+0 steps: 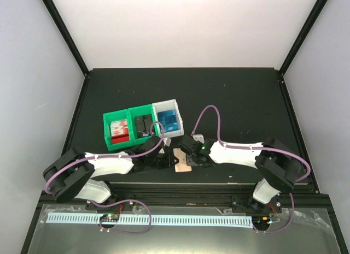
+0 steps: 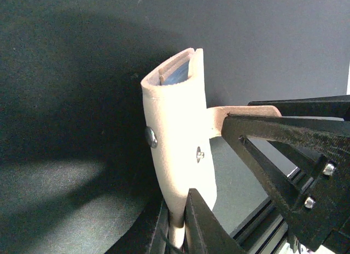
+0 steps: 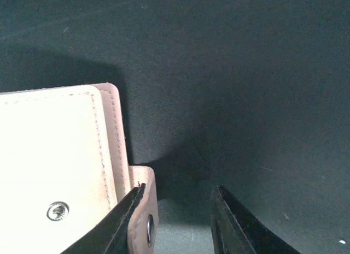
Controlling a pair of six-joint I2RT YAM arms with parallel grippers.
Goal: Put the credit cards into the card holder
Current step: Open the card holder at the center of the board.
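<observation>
The tan card holder (image 1: 183, 163) lies between my two grippers near the table's front edge. In the left wrist view the holder (image 2: 178, 134) stands on edge, and my left gripper (image 2: 183, 210) is shut on its lower end. A blue credit card (image 2: 176, 75) shows inside its top slot. More blue credit cards (image 1: 169, 120) sit in the white bin (image 1: 165, 106). My right gripper (image 3: 178, 210) is open. Its left finger rests against the holder's snap flap (image 3: 145, 199), which lies just inside the gap. The holder's body (image 3: 49, 150) is to the left.
Two green bins (image 1: 129, 112) with red-white and dark items stand left of the white bin. A small white camera mount sits on the right gripper (image 1: 190, 158). The table's front rail (image 1: 186, 194) runs just in front of the left gripper (image 1: 165, 162).
</observation>
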